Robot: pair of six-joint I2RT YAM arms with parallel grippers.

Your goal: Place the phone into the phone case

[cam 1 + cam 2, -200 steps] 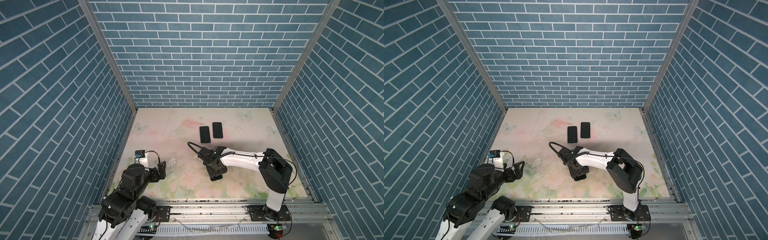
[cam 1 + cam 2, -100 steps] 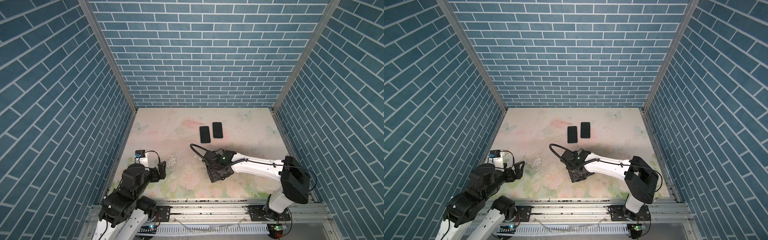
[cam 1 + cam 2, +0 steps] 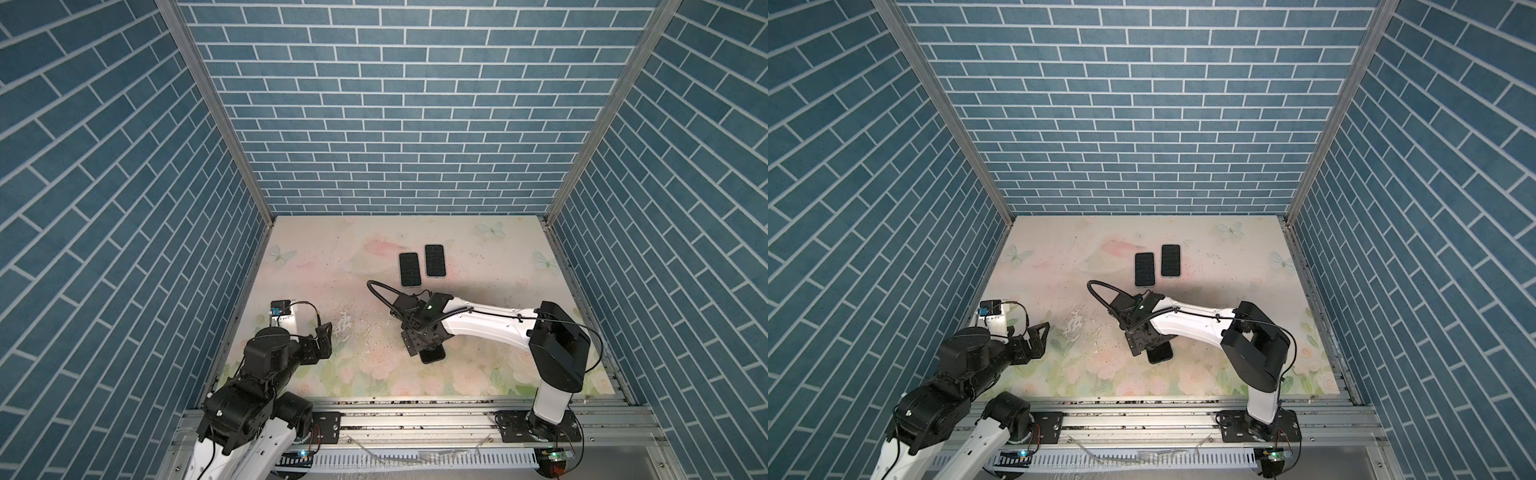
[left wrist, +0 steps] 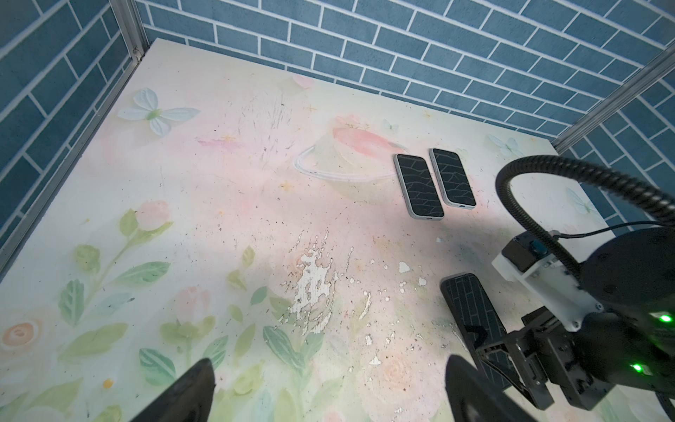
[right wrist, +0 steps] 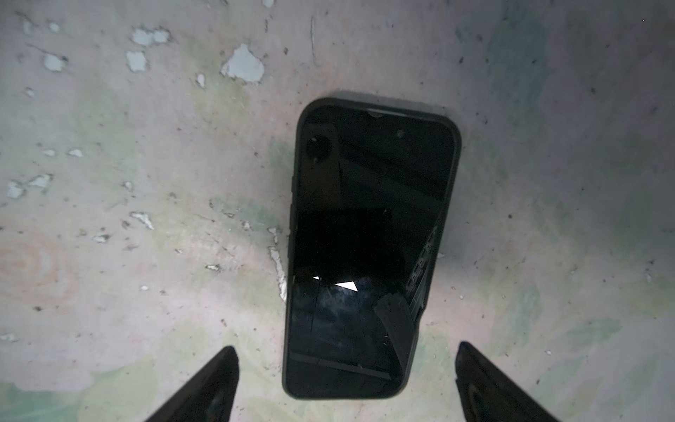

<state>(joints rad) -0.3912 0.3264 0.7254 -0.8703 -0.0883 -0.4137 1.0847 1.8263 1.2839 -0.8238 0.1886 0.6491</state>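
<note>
Floral tabletop (image 3: 332,257), blue brick walls on three sides.

- Phone (image 5: 369,248): lies flat, screen up and dark, lower centre of the tabletop in both top views (image 3: 433,355) (image 3: 1161,354). The arm above covers most of it there.
- Phone case (image 5: 453,146): a black rim runs all round the screen, so the phone looks seated in it. How fully it sits, I cannot tell.
- Right gripper (image 5: 346,349): hangs just above the phone's near end. Fingers (image 5: 212,383) stand wide apart, one on each side of the phone, touching neither edge. Nothing held. In a top view it shows as the black block at the arm's tip (image 3: 422,345).
- Left gripper (image 3: 324,336): lower left of the top views, well apart from the phone. Fingers (image 4: 190,391) spread wide, with only bare tabletop between them.
- Two more handsets with pale rims (image 3: 409,269) (image 3: 435,260): side by side, just apart, screens up, above centre in the top views.
</note>
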